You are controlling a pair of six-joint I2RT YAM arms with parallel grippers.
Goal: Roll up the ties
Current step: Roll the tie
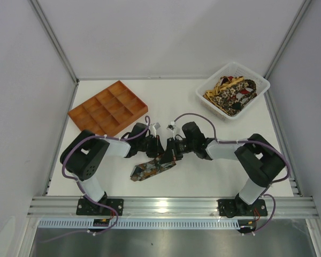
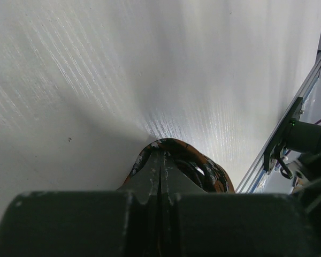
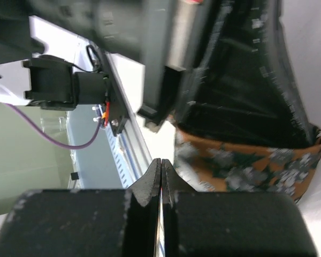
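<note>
Both jaws clenched shut, 1 tie (image 1: 148,170) humped right at left jaws' tips, ahead-right of right jaws, long axis diagonal on surface (image 1: 203,176), left jaws nearer.

I'm looking into a small booth with a white table (image 1: 203,171) for a floor. Plain pale walls close it in at the back (image 1: 171,37), left (image 1: 16,107) and right (image 1: 310,107), and slim aluminium posts (image 1: 53,40) run up the rear corners. A ribbed aluminium rail (image 1: 171,205) edges the near side, with a brushed metal sheet (image 1: 171,243) below it. The light is soft and even, and the shadows are faint.
</note>
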